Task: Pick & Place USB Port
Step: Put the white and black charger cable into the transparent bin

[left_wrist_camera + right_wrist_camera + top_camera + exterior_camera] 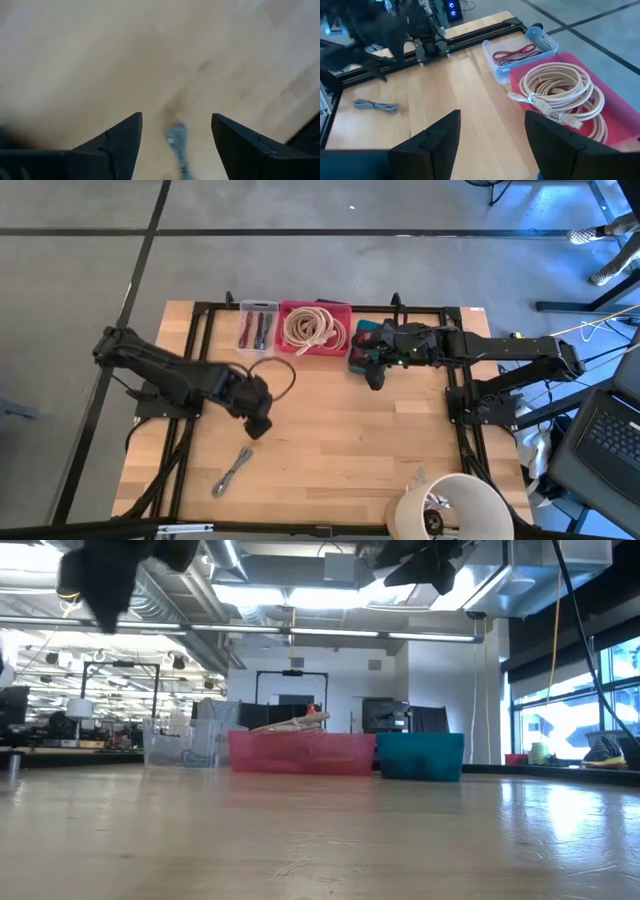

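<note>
A grey bundled USB cable (232, 473) lies flat on the table near its near-left part; the left wrist view shows its end (177, 140) and the right wrist view shows it far off (375, 106). My left gripper (258, 425) hangs open above the table, a little to the far right of the cable, its fingers (120, 145) standing apart over the cable's end. My right gripper (374, 378) is open and empty, hovering by the teal bin (362, 345).
Along the far edge stand a clear bin with red and dark cables (257, 327), a red bin with a coiled beige cable (313, 328) and the teal bin (420, 757). A white lamp shade (450, 505) sits at the near right corner. Bare wood lies between.
</note>
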